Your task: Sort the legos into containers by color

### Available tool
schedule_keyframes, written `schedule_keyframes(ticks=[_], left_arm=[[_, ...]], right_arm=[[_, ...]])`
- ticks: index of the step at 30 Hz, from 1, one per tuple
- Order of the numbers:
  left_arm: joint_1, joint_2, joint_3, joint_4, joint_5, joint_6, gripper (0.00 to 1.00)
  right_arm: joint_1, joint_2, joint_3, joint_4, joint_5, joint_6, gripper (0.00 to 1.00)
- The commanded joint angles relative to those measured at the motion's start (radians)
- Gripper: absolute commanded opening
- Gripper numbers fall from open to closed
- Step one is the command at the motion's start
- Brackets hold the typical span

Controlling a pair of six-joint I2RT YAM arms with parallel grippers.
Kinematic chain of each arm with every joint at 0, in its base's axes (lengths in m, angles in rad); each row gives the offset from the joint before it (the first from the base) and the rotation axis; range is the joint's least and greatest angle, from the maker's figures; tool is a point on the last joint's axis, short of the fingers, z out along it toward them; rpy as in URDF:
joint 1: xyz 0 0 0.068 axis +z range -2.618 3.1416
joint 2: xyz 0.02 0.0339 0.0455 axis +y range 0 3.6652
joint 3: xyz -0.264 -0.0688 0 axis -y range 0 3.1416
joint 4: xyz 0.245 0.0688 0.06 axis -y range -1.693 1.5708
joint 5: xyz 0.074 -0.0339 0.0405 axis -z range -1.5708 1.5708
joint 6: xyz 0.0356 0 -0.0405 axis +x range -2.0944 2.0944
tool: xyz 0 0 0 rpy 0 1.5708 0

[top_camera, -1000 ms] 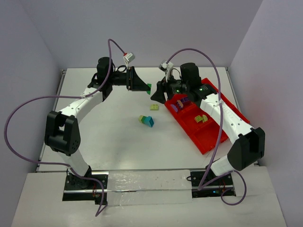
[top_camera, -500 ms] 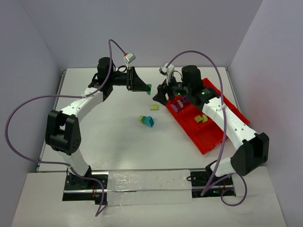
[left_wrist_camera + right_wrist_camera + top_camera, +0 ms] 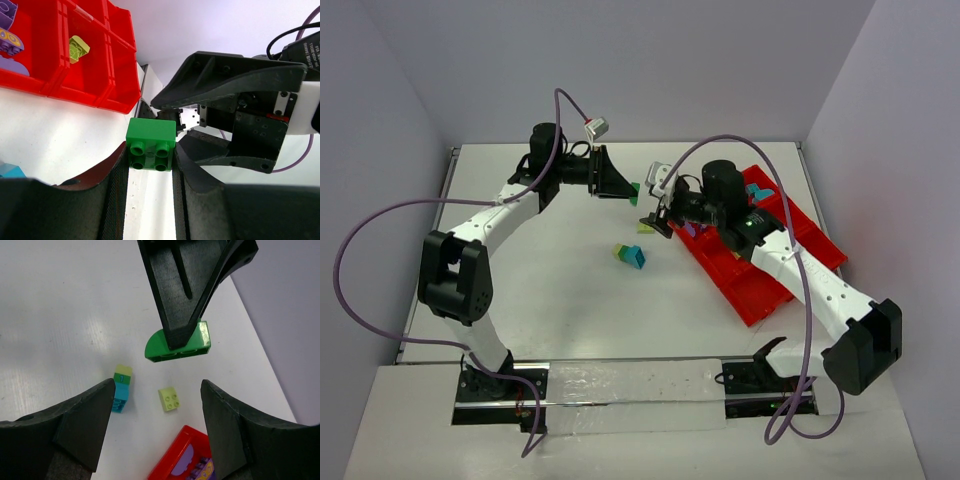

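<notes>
White worktop [image 3: 570, 290] is carrying the red tray [image 3: 760, 290] at its right side. Left tool [image 3: 150, 160] is gripping a green lego brick [image 3: 150, 143]; right tool [image 3: 157, 390] is gaping open, facing it. A yellow-green-teal stack [image 3: 120, 388] is sitting near one pale yellow brick [image 3: 169, 399].

Over the far half of the white table [image 3: 550, 290], the left gripper [image 3: 626, 188] points right with a green brick [image 3: 635, 187] at its fingertips. The right gripper [image 3: 658, 217] faces it, just beside. Below them lie a pale yellow brick [image 3: 645, 227] and a yellow-and-teal stack [image 3: 630, 256]. The red tray [image 3: 760, 288] sits at right, under the right arm, with a teal brick [image 3: 756, 190] in a far compartment.
</notes>
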Motion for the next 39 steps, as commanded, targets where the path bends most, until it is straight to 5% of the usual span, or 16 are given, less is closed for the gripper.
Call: schedule_keyframes(ticks=[1,39], left_arm=[[-0.005,-0.004,0.052,0.0,0.031,0.008,0.0],[-0.01,-0.024,0.048,-0.105,0.024,0.096,0.0]], right_arm=[[0.025,0.009,0.004,0.107,0.005,-0.044,0.77],[0.041,0.135,0.126,0.083,0.007,-0.129,0.77]])
